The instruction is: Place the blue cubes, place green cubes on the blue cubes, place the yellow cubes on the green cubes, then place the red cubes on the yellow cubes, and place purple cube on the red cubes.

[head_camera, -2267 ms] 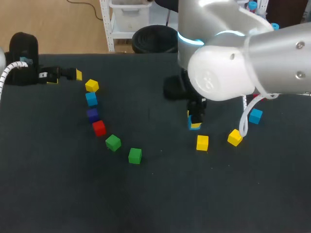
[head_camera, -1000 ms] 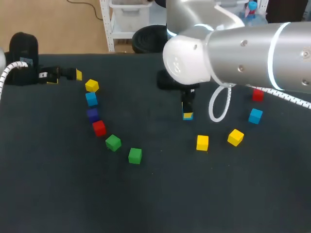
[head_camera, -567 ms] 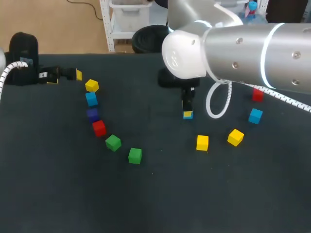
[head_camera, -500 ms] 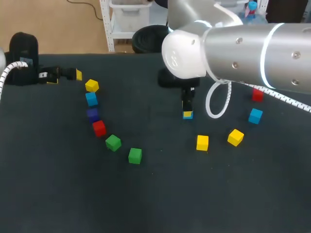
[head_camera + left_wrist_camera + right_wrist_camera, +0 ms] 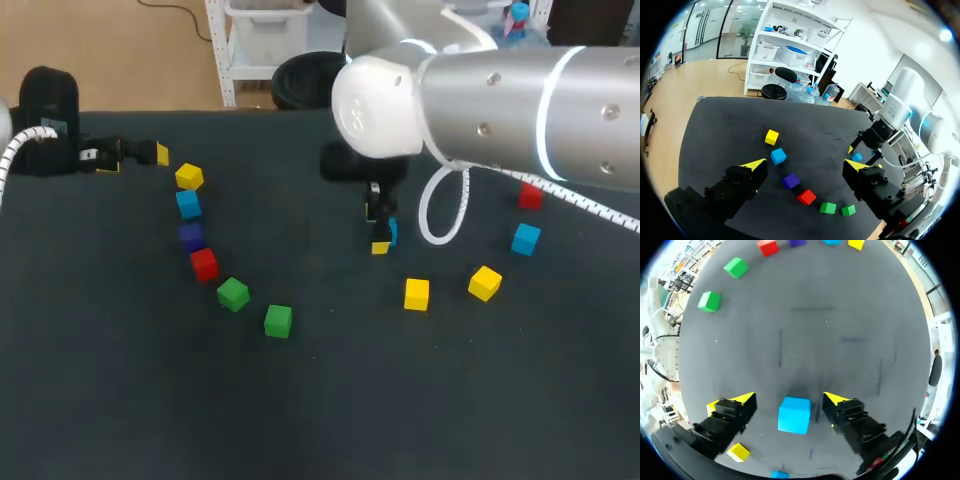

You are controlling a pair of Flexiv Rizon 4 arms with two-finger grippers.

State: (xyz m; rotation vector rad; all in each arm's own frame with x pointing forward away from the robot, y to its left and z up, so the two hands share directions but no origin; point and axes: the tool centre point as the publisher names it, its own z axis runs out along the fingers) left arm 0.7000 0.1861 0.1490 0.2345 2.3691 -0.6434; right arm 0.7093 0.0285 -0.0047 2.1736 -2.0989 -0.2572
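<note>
Look first at the blue cube (image 5: pixel 794 415): sits flat on the dark bench (image 5: pixel 320 400), right between the right jaws, spread wide with a gap on each side, so gripping nothing. Seems put there on purpose, out on a bare patch, to start a tower with room all round. Off to the left of that blue cube, find a curved row: a yellow cube (image 5: pixel 189 177), a second blue cube (image 5: pixel 188 204), a purple cube (image 5: pixel 191 236), a red cube (image 5: pixel 204 264), a first green cube (image 5: pixel 233 294) and a second green cube (image 5: pixel 278 321). To the right of that blue cube, see a second yellow cube (image 5: pixel 416 294) and a third yellow cube (image 5: pixel 484 283) near by, then a third blue cube (image 5: pixel 525 239) and a second red cube (image 5: pixel 530 197) farther off. Look far left of that blue cube, by the bench corner, for the left jaws: also spread wide, holding nothing, likely parked out of the way. Next, probably: lift the right jaws straight up, so as not to bump the blue cube, then fetch another cube.
</note>
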